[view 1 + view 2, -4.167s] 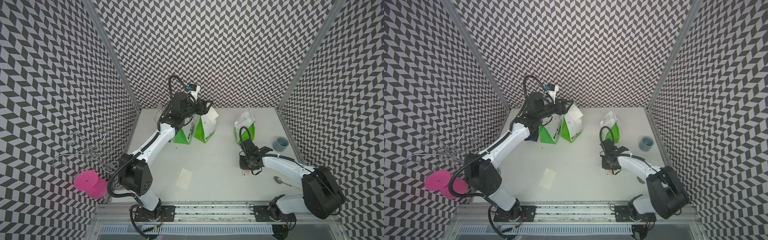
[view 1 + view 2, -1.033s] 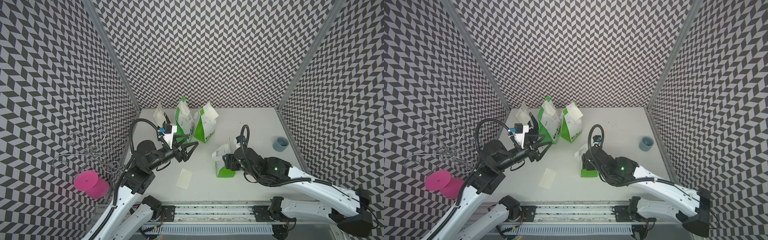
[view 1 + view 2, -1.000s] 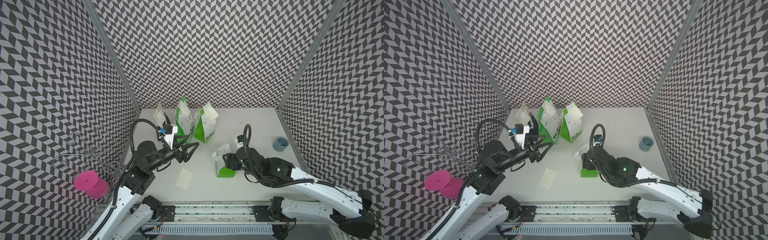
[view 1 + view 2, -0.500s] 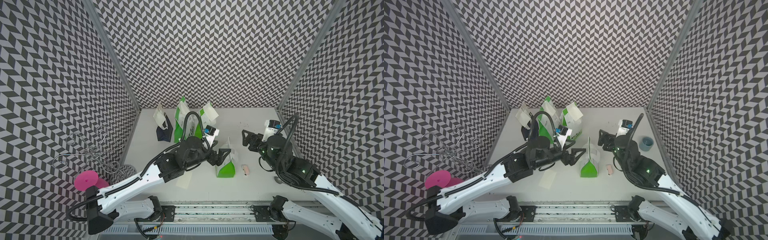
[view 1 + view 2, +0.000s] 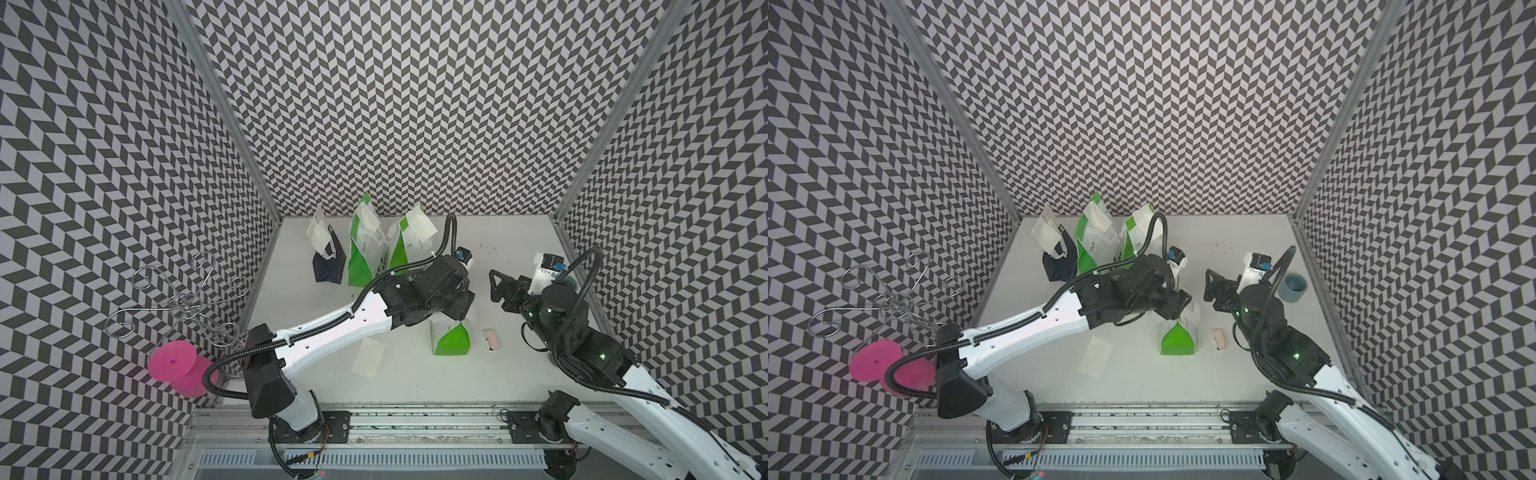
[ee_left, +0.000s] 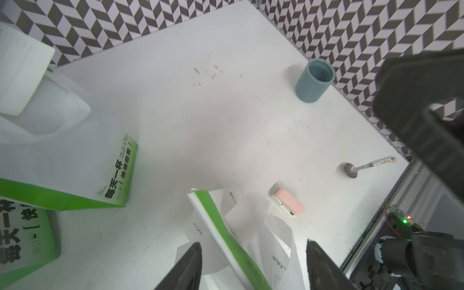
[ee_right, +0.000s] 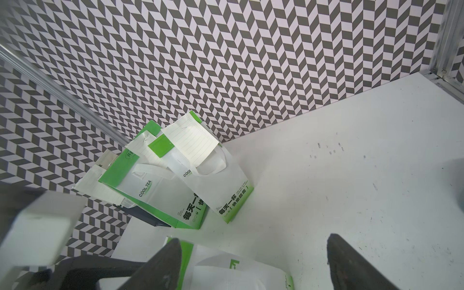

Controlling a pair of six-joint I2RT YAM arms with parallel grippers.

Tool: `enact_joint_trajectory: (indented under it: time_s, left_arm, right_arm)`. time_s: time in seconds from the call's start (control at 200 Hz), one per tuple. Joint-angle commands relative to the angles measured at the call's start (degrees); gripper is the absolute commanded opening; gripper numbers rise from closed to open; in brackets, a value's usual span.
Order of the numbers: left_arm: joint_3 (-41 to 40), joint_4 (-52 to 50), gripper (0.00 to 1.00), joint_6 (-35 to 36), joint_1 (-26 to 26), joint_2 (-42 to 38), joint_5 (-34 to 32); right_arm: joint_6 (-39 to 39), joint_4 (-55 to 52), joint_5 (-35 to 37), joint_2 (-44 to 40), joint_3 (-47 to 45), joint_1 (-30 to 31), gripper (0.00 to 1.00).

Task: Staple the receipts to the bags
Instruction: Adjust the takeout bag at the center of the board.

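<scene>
1. Tabletop of white board (image 5: 457,386) fills the lower middle of both top views; all task items are laid on it within reach of both arms.
2. Left gripper (image 6: 253,251) is positioned at frame centre over the lone green-and-white paper bag (image 5: 453,347). Its jaws are spread astride the bag's top edge and white strap handle (image 6: 281,227), with nothing pinched. The bag is probably meant to be steadied for stapling.
3. Right gripper (image 7: 253,241) is held clear at centre right, jaws wide apart and empty, likely so that room is left for the other arm.
4. Navy-and-white paper bag (image 5: 328,266) and two green-and-white paper bags (image 5: 365,253) are stood upright at upper centre by the back wall (image 5: 395,124). Each is topped with a cream slip (image 7: 193,143); whether these are stapled cannot be told.
5. Loose cream rectangular paper receipt (image 5: 368,357) is left flat just left of the lone bag, apart from it, ready for pickup.
6. Small pinkish-white stapler (image 5: 491,339) is laid just right of that bag, close at hand.
</scene>
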Motion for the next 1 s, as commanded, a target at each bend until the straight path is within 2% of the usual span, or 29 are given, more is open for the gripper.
enact_joint_trajectory:
  time_s: [0.0, 0.115, 0.185, 0.335, 0.456, 0.491, 0.541, 0.656, 0.736, 0.786, 0.891, 0.996]
  left_arm:
    - [2.0, -5.0, 0.67, 0.2, -1.1, -1.0, -2.8]
    - [2.2, -6.0, 0.52, 1.9, -1.2, 0.5, -1.1]
    - [2.6, -6.5, 0.38, 3.2, -1.2, 1.3, -0.1]
    - [5.2, -7.1, 0.24, 7.8, -0.9, 0.9, -0.7]
    - [7.4, -6.6, 0.00, 15.2, 0.1, 1.3, -0.3]
    - [8.5, -7.2, 0.00, 17.4, 0.9, 1.7, 0.2]
    - [9.0, -7.2, 0.00, 21.1, 2.0, 1.9, 4.3]
    - [6.5, -5.4, 0.00, 29.7, 4.3, -0.5, 10.8]
    - [4.2, -4.6, 0.00, 33.5, 8.9, -2.4, 23.6]
    - [2.7, -3.9, 0.00, 35.0, 11.7, -3.4, 28.8]
    - [3.0, -5.8, 0.00, 38.8, 14.8, -2.9, 33.1]
    - [5.7, -8.7, 0.00, 42.1, 16.0, -1.0, 32.6]
  right_arm:
    - [-1.4, 4.4, -0.3, -1.9, -1.4, -0.7, 0.89]
    - [-1.7, 5.2, -1.1, -2.9, -2.7, -0.9, 0.89]
    - [-1.8, 5.6, -1.5, -3.4, -3.4, -1.0, 0.89]
    - [-2.1, 6.0, -2.2, -4.6, -4.3, -1.2, 0.89]
    - [-1.3, 7.0, -3.7, -5.6, -6.2, -1.3, 0.89]
    - [-1.0, 7.2, -4.1, -5.8, -6.7, -1.3, 0.89]
    - [-0.9, 7.4, -4.5, -5.8, -7.3, -1.3, 0.89]
    - [-1.0, 7.6, -5.2, -6.1, -8.1, -1.3, 0.89]
    - [-0.8, 8.3, -6.1, -6.6, -8.8, -1.3, 0.89]
    - [-0.8, 8.5, -6.7, -6.8, -9.1, -1.3, 0.89]
    - [-1.2, 8.6, -7.5, -6.9, -9.7, -1.4, 0.89]
    - [-1.1, 9.3, -8.0, -7.4, -10.9, -1.4, 0.89]
